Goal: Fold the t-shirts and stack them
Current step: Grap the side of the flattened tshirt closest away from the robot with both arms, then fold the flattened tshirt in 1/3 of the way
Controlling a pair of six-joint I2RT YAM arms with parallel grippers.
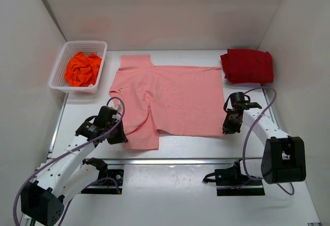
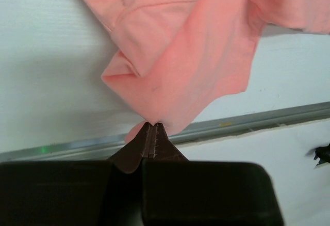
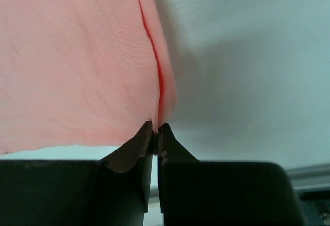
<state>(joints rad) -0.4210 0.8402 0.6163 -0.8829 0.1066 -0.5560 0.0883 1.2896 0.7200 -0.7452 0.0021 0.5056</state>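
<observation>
The salmon-pink t-shirt (image 1: 175,99) lies spread on the table, its near left sleeve folded over. My left gripper (image 1: 119,137) is shut on the shirt's near left sleeve corner; the left wrist view shows its jaws (image 2: 153,125) pinching the cloth (image 2: 191,66). My right gripper (image 1: 227,129) is shut on the shirt's near right hem corner; the right wrist view shows its jaws (image 3: 155,127) pinching the folded edge (image 3: 77,66). The dark red t-shirt (image 1: 248,66) lies folded at the back right. The bright orange t-shirt (image 1: 82,69) is crumpled in the basket.
A white plastic lattice basket (image 1: 101,63) stands at the back left and holds the orange shirt. White walls close in the table at the back and sides. A metal strip (image 1: 175,160) runs across near the front edge, with the arm bases in front of it.
</observation>
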